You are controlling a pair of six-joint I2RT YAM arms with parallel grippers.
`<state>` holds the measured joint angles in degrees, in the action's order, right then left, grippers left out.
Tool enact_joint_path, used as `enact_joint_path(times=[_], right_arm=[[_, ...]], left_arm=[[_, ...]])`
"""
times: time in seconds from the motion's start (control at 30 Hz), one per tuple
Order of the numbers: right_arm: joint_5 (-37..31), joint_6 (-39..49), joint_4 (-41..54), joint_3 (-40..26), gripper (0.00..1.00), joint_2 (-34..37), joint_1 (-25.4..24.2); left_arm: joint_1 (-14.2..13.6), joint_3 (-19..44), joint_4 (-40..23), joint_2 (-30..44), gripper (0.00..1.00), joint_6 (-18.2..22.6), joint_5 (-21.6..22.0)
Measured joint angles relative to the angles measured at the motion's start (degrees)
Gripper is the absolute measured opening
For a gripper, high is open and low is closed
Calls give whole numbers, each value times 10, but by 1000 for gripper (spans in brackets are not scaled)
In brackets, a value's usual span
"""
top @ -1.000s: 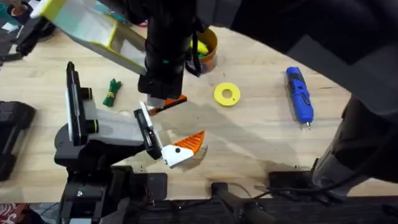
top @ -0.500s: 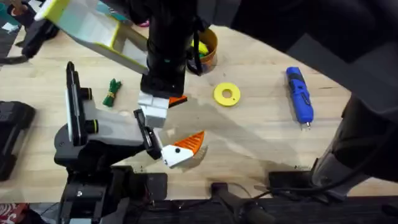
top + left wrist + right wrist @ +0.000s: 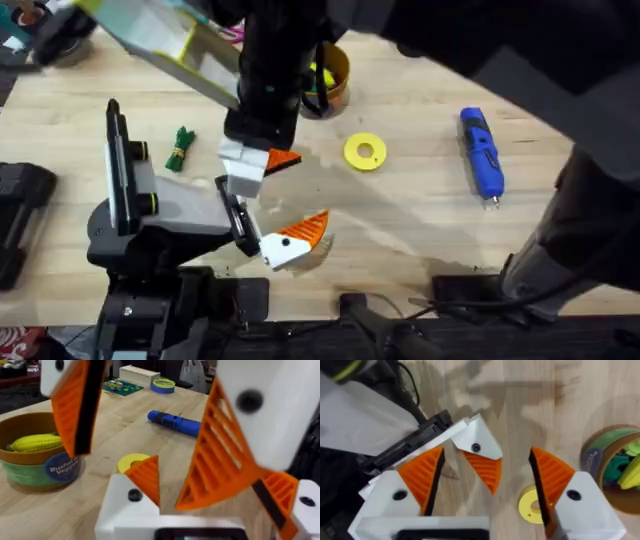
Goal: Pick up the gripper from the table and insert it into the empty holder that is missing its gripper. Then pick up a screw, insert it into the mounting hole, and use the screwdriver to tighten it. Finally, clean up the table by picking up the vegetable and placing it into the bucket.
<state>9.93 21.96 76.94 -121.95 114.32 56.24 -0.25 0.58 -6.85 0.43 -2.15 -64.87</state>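
The white holder (image 3: 476, 440) is a finger mount on my grey-bodied left arm, with a dark round hole (image 3: 134, 494). The orange ribbed gripper (image 3: 482, 467) sits against it, also seen from the left wrist (image 3: 146, 477). My right gripper (image 3: 486, 455) hangs open above, one finger on each side of the holder; overhead it shows at the middle (image 3: 262, 162). My left gripper (image 3: 298, 238) stands open. The blue screwdriver (image 3: 482, 152) lies at the right. The green vegetable (image 3: 180, 148) lies at the left. The orange-brown bucket (image 3: 335, 72) holds a toy corn (image 3: 34, 442). No screw can be made out.
A yellow disc (image 3: 365, 152) lies between the bucket and the screwdriver. A pale, yellow-edged part of my right arm slants across the upper left. Black gear (image 3: 20, 220) sits at the left edge, and cables run along the front edge.
The right gripper has shifted slightly over the left arm's finger, and its white tip still shows right beside an orange one. The left arm has not moved.
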Motion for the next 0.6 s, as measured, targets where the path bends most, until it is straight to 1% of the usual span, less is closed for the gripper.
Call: enact_joint_path(times=[0.17,0.2,0.43,0.53,0.6], right_arm=[[0,-11,-8,0,995,-39,-4],[0,-15,-6,0,995,-78,-15],[0,-22,-3,3,995,-125,-54],[0,-23,-20,47,995,-163,-73],[0,-23,-43,91,995,-193,-82]], left_arm=[[0,0,0,0,986,0,0],[0,0,0,0,985,0,0],[0,0,0,0,986,0,0],[0,0,0,0,986,0,0],[0,0,0,0,986,0,0]])
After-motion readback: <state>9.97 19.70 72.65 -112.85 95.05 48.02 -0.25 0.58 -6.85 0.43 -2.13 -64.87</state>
